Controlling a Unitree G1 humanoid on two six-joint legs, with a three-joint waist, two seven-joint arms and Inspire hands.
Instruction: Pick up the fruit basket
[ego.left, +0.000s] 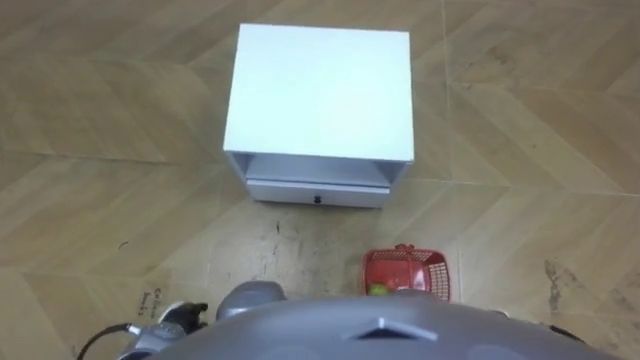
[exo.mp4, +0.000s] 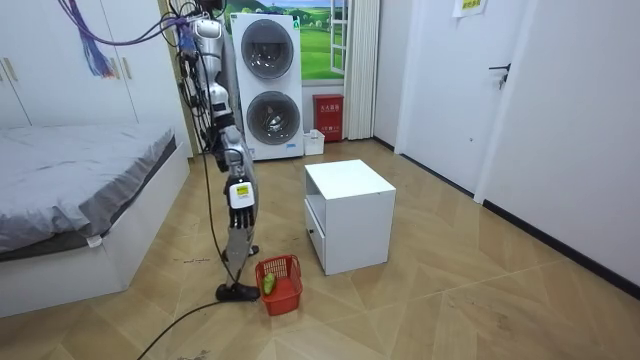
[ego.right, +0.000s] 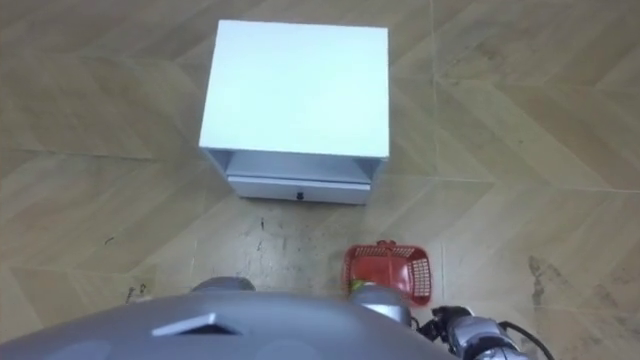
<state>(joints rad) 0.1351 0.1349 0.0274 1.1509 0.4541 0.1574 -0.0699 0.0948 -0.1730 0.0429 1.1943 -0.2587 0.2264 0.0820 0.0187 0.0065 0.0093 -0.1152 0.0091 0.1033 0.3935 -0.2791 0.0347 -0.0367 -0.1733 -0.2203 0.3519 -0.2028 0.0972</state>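
Inspecting the floor, we find the red plastic mesh fruit basket (ego.left: 405, 270) resting just ahead of the robot's feet and to its right, short of the white box-shaped bedside cabinet (ego.left: 320, 90) and apart from it. The robot stands upright. Its right hand (exo.mp4: 239, 198) hangs well above the basket, and its left hand (ego.left: 168, 322) on the far side. The right is released, not clenched; whether the left is clenched or released we cannot tell. The right hand is nearer, and we judge a deep bend necessary.
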